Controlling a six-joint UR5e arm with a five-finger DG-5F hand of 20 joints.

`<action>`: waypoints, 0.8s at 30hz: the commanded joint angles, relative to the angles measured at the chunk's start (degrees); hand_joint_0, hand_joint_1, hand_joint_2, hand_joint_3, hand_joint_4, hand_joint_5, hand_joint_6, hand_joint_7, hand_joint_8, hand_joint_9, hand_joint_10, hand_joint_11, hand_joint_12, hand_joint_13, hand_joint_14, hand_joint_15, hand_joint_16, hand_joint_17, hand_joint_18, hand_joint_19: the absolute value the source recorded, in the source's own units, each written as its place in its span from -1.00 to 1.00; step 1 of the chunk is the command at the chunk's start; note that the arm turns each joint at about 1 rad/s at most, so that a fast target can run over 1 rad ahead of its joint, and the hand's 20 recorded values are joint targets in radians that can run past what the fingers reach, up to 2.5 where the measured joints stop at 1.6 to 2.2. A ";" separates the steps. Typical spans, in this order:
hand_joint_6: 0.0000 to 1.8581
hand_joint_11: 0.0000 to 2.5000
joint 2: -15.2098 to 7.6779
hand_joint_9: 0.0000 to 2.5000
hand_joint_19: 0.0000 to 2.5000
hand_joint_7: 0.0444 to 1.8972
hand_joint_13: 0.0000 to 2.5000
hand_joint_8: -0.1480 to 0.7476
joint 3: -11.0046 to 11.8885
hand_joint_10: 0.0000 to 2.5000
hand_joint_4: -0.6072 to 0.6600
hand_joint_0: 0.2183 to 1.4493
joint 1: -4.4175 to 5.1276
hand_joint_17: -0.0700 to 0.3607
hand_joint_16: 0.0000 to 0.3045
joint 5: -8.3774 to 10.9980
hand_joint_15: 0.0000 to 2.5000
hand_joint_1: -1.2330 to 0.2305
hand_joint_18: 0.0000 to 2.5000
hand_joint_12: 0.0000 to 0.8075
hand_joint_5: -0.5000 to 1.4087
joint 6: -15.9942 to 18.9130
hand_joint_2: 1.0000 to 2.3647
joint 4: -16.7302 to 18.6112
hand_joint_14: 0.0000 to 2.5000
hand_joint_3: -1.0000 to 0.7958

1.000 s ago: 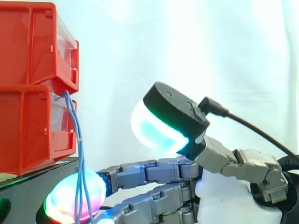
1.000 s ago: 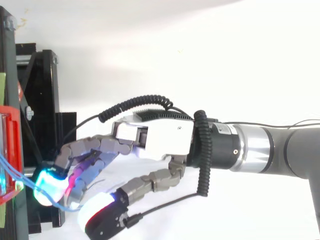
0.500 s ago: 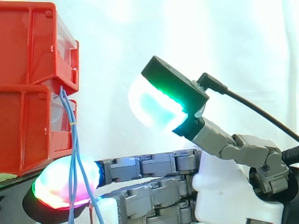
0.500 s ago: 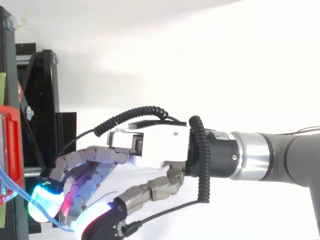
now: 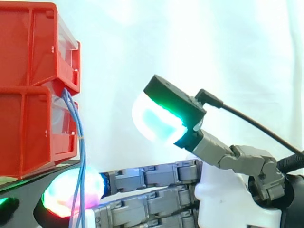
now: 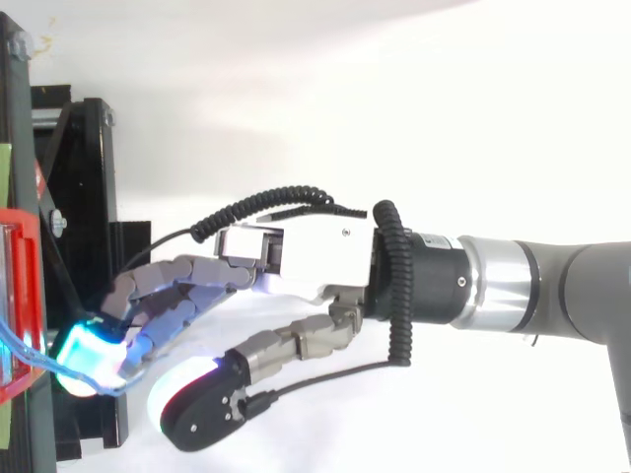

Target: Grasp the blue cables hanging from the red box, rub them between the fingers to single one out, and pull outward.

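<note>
1. Red boxes (image 5: 28,90) — two stacked, at left of the side view, on a black stand (image 6: 69,197), w/ a white curtain (image 5: 213,42) behind.
2. The blue cables (image 5: 80,142) come out at the front, where the upper box meets the lower one. They hang down as a thin bunch past the lower box's front.
3. My hand (image 6: 315,261) comes in from the right, fingers stretched straight toward the boxes.
4. The leading fingertip pad (image 5: 66,197) glows magenta/green in the side view, cyan from above. The cables cross its face — touching or just in front, can't tell.
5. My thumb is lifted well clear of the fingers. Its pad (image 5: 154,121) glows white/cyan w/ a green edge and faces down-left.
6. So the hand is spread apart, w/ nothing clamped btwn thumb & fingers.
7. From above, the cables run from the box edge to the cyan pad & curve on past it, near the stand's edge.
</note>
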 commanded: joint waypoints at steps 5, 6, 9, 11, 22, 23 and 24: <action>-0.46 -1.00 -0.87 -0.68 -0.77 -0.24 -0.75 0.03 -1.82 -1.00 0.32 -0.60 -1.31 -0.10 -0.64 -0.20 -0.85 -0.01 -0.82 0.00 -0.67 -0.84 -1.00 1.35 -0.99 -0.44; -0.46 -1.00 -1.22 -0.68 -0.77 -0.24 -0.75 0.02 -2.09 -1.00 0.31 -0.60 -1.49 -0.10 -0.64 -0.20 -0.85 -0.01 -0.83 0.00 -0.67 -1.02 -1.00 1.88 -0.99 -0.44; -0.46 -1.00 -2.45 -0.68 -0.77 -0.25 -0.76 0.02 -2.09 -1.00 0.32 -0.59 -1.92 -0.10 -0.64 -0.46 -0.85 -0.02 -0.83 -0.01 -0.67 -1.72 -1.00 3.72 -0.99 -0.44; -0.46 -1.00 -2.89 -0.67 -0.77 -0.24 -0.75 0.01 -2.09 -1.00 0.33 -0.59 -2.10 -0.10 -0.64 -0.72 -0.85 -0.02 -0.83 -0.02 -0.67 -2.60 -1.00 5.48 -0.99 -0.44; -0.46 -0.89 -5.88 -0.52 -0.74 -0.21 -0.62 0.01 -1.91 -1.00 0.35 -0.56 -2.45 -0.14 -0.66 -0.64 -0.78 -0.02 -0.75 -0.05 -0.66 -8.32 -1.00 12.25 -0.99 -0.44; -0.46 -0.89 -5.96 -0.51 -0.74 -0.21 -0.61 0.01 -1.91 -1.00 0.36 -0.56 -2.36 -0.14 -0.67 -0.46 -0.77 -0.02 -0.75 -0.06 -0.66 -8.67 -1.00 13.48 -0.99 -0.44; -0.46 -0.88 -5.96 -0.50 -0.73 -0.20 -0.60 0.00 -1.91 -1.00 0.36 -0.56 -2.36 -0.15 -0.67 -0.46 -0.77 -0.02 -0.74 -0.06 -0.66 -9.19 -1.00 14.09 -0.99 -0.44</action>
